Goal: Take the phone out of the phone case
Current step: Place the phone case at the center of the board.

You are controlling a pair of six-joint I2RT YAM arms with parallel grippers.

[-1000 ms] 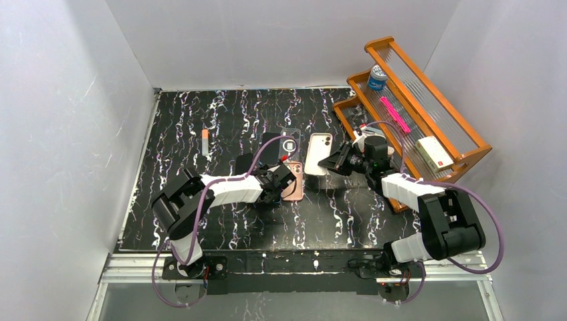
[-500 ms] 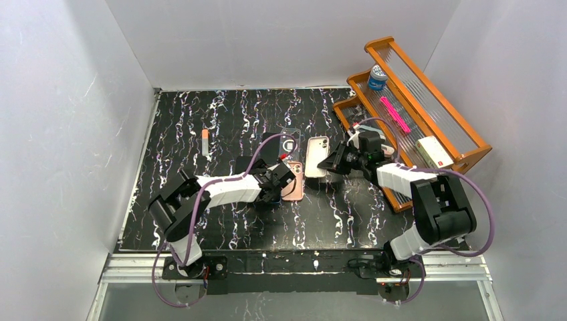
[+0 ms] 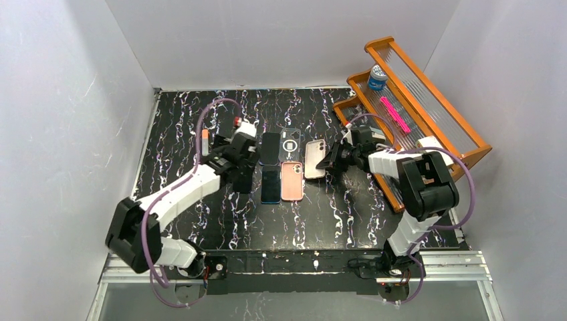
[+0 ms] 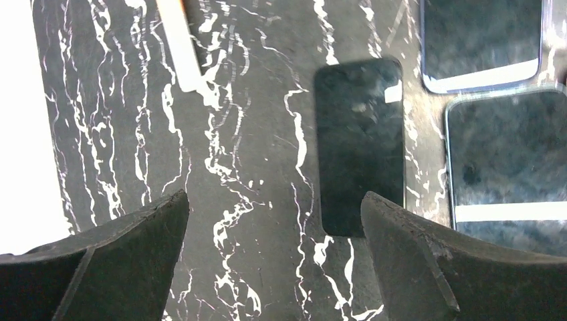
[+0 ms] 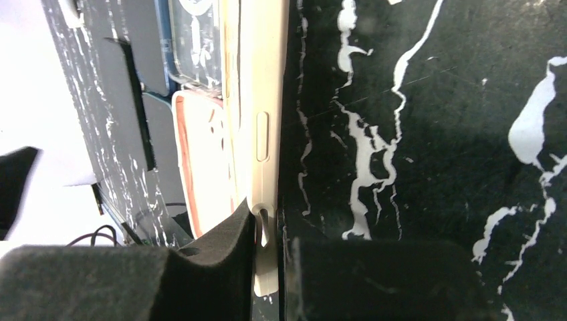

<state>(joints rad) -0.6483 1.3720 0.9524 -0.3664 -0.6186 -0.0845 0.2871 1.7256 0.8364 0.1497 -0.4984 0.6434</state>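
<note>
A cream phone case stands tilted on its long edge at mid-table, and my right gripper is shut on its near end. The right wrist view shows that case edge-on, pinched between the jaws of the right gripper; whether a phone sits inside it I cannot tell. A blue-rimmed phone lies screen-up beside a pink case. My left gripper hangs open left of them, holding nothing. In the left wrist view, the left gripper is above bare table, with a black phone just ahead.
Another black phone and a clear case with a ring mark lie behind the pink case. A small orange-tipped marker lies to the left. A wooden rack at the right holds a blue-capped bottle, a pink pen and a white box.
My left gripper opened and drew back to the left, away from the pink case, leaving the blue-rimmed phone uncovered. The right gripper moved down with the cream case, tilting it more.
</note>
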